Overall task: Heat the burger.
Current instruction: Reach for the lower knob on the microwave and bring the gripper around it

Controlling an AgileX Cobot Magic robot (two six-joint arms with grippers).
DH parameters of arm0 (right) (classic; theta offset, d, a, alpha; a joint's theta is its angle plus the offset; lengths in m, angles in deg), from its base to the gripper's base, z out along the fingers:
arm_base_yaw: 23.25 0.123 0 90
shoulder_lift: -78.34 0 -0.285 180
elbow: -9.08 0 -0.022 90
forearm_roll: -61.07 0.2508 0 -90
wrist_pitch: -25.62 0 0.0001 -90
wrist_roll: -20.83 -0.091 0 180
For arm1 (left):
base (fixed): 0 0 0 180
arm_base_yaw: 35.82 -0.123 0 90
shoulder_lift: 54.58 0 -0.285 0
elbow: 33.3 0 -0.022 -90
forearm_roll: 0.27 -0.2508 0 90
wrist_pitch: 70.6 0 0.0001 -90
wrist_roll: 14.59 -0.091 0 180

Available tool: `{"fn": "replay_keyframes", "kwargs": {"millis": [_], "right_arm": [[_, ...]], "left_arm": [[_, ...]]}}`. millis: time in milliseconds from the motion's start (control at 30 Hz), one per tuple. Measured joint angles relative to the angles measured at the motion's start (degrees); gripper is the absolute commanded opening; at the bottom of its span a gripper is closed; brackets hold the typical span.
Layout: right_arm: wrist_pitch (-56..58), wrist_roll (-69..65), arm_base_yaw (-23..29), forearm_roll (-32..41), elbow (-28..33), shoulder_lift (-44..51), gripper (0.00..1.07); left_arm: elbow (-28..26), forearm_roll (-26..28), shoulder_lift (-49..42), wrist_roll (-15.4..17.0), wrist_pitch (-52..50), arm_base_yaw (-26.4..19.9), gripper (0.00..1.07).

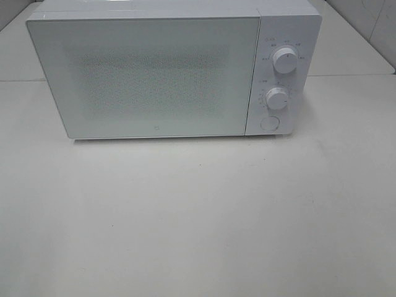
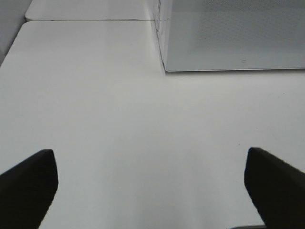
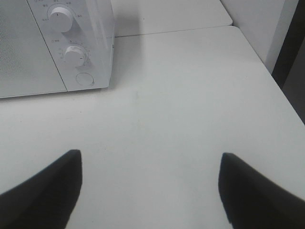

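Observation:
The burger is out of view in every frame. A white microwave (image 1: 173, 68) stands at the back of the white table (image 1: 198, 216) with its door shut. Neither gripper shows in the exterior high view. In the left wrist view my left gripper (image 2: 151, 183) is open over bare table, its dark fingers (image 2: 28, 183) wide apart and empty, the microwave's front corner (image 2: 228, 38) ahead of it. In the right wrist view my right gripper (image 3: 150, 183) is open and empty too, facing the microwave's control panel (image 3: 71, 47).
The control panel (image 1: 281, 68) carries two round knobs (image 1: 286, 59) (image 1: 277, 98) and a round button (image 1: 270, 122). A seam between two tabletops (image 2: 90, 20) runs behind the microwave. The table's right edge (image 3: 271, 81) drops off beside a wall.

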Motion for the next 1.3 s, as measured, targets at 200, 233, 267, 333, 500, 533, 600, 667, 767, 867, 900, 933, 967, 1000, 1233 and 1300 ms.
{"fn": "replay_keyframes", "kwargs": {"millis": [200,233,267,333,500,533,600,667,767,867,900,933,967,1000,1233,1300], "right_arm": [[0.00,0.00,0.00,0.00,0.00,0.00,0.76],[0.00,0.00,0.00,0.00,0.00,0.00,0.76],[0.00,0.00,0.00,0.00,0.00,0.00,0.76],[0.00,0.00,0.00,0.00,0.00,0.00,0.76],[0.00,0.00,0.00,0.00,0.00,0.00,0.76],[0.00,0.00,0.00,0.00,0.00,0.00,0.76],[0.00,0.00,0.00,0.00,0.00,0.00,0.76],[0.00,0.00,0.00,0.00,0.00,0.00,0.76],[0.00,0.00,0.00,0.00,0.00,0.00,0.76],[0.00,0.00,0.00,0.00,0.00,0.00,0.76],[0.00,0.00,0.00,0.00,0.00,0.00,0.76],[0.00,0.00,0.00,0.00,0.00,0.00,0.76],[0.00,0.00,0.00,0.00,0.00,0.00,0.76],[0.00,0.00,0.00,0.00,0.00,0.00,0.76],[0.00,0.00,0.00,0.00,0.00,0.00,0.76],[-0.11,0.06,0.00,0.00,-0.11,0.00,0.76]], "left_arm": [[0.00,0.00,-0.06,0.00,0.00,-2.98,1.00],[0.00,0.00,-0.06,0.00,0.00,-2.98,1.00],[0.11,0.00,-0.06,0.00,0.00,-2.98,1.00],[0.17,0.00,-0.06,0.00,0.00,-2.98,1.00],[0.23,0.00,-0.06,0.00,-0.06,-2.98,1.00],[0.23,0.00,-0.06,0.00,-0.06,-2.98,1.00],[0.23,0.00,-0.06,0.00,-0.06,-2.98,1.00],[0.23,0.00,-0.06,0.00,-0.06,-2.98,1.00],[0.23,0.00,-0.06,0.00,-0.06,-2.98,1.00],[0.23,0.00,-0.06,0.00,-0.06,-2.98,1.00],[0.23,0.00,-0.06,0.00,-0.06,-2.98,1.00],[0.23,0.00,-0.06,0.00,-0.06,-2.98,1.00],[0.23,0.00,-0.06,0.00,-0.06,-2.98,1.00],[0.23,0.00,-0.06,0.00,-0.06,-2.98,1.00],[0.23,0.00,-0.06,0.00,-0.06,-2.98,1.00],[0.23,0.00,-0.06,0.00,-0.06,-2.98,1.00]]}}
